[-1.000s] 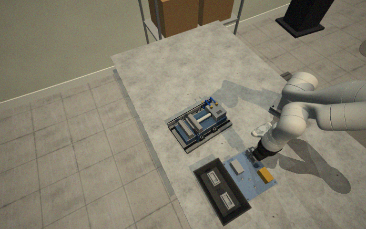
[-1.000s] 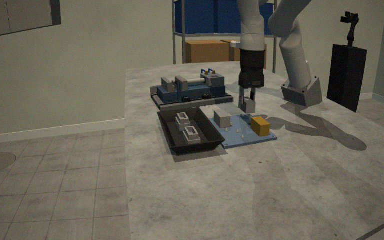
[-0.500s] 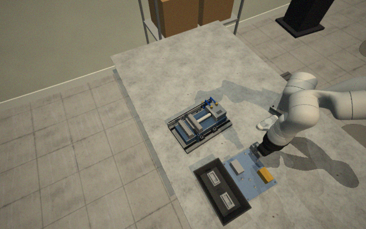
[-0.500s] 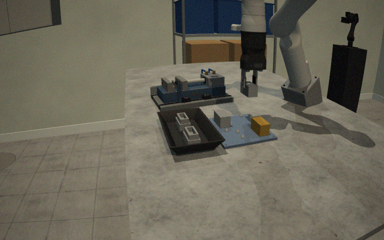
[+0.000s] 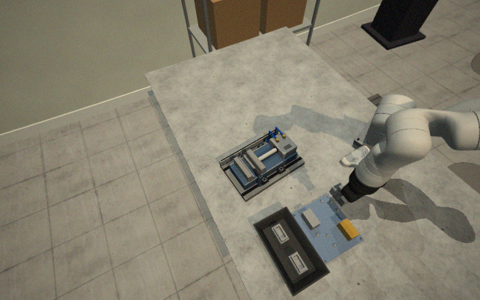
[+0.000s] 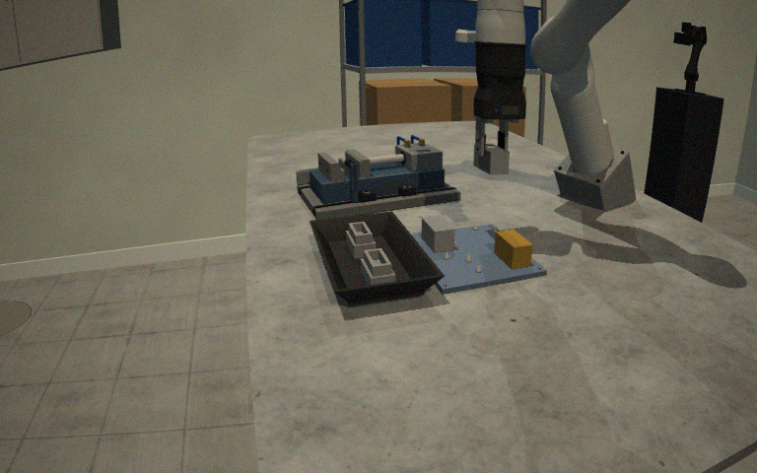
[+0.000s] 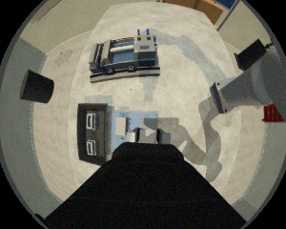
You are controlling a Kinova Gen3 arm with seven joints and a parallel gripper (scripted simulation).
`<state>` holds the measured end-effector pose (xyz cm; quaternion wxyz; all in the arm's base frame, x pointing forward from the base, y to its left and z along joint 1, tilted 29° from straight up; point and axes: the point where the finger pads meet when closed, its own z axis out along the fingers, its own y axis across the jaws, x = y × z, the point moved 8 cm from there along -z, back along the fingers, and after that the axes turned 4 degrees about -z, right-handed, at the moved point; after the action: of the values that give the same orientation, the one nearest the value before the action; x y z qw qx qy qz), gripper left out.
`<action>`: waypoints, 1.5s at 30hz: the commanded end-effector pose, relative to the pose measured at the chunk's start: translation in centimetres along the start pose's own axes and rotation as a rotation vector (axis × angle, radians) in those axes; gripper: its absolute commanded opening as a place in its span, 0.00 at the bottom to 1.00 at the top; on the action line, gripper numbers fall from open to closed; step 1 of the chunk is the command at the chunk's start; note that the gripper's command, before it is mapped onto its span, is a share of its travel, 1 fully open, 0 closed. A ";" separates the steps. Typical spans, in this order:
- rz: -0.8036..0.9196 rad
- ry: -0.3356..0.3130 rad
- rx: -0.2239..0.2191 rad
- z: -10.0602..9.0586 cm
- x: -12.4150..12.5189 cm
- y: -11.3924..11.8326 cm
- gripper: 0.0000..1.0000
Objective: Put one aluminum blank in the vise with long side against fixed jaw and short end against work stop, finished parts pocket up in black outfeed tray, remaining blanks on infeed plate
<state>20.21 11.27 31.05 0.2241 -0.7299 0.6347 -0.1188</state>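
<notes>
My gripper [image 5: 337, 194] [image 6: 492, 146] is shut on a gray blank [image 6: 496, 162] [image 7: 149, 136], held in the air above the far side of the infeed plate [image 5: 337, 252] [image 6: 464, 280]. Another gray blank [image 5: 310, 218] [image 6: 438, 234] [image 7: 121, 126] and a yellow brass blank [image 5: 347, 229] [image 6: 514, 248] lie on the plate. Two finished parts, one [image 5: 280, 233] [image 6: 360, 244] behind the other [image 5: 297, 262] [image 6: 378, 270], lie pocket up in the black tray [image 5: 311, 280] [image 6: 391, 288]. The vise has a fixed jaw [image 5: 243, 169] [image 6: 329, 167] and a moving jaw [image 5: 255, 161] [image 6: 358, 164]; its bars and stop are not clear.
The hosed block [image 5: 285, 145] [image 6: 422, 157] stands at the vise's right end, with blue hoses on top. The tray's raised walls stand beside the plate. Short pins stick up between the blanks. The arm's base [image 6: 593, 181] is on the right.
</notes>
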 end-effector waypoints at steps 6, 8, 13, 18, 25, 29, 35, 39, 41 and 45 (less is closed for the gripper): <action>0.000 0.002 -0.005 -0.1 0.1 -0.1 0.00; 0.004 0.005 -0.015 -0.1 0.4 -0.2 0.00; 0.024 0.020 -0.065 -0.3 2.1 -0.6 0.00; 0.038 0.031 -0.111 -0.4 3.7 -1.1 0.00; 0.048 0.050 -0.230 -0.7 9.2 -3.1 0.00; 0.028 0.047 -0.271 -0.5 13.0 -4.9 0.00; -0.006 0.036 -0.271 -0.1 17.0 -7.2 0.00; -0.043 0.022 -0.230 0.3 20.6 -9.8 0.00; -0.059 0.015 -0.198 0.4 22.2 -11.1 0.00; -0.083 0.006 -0.125 0.4 25.0 -13.6 0.00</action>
<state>34.96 -10.32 34.86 0.1445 -0.7738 0.6082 -0.1024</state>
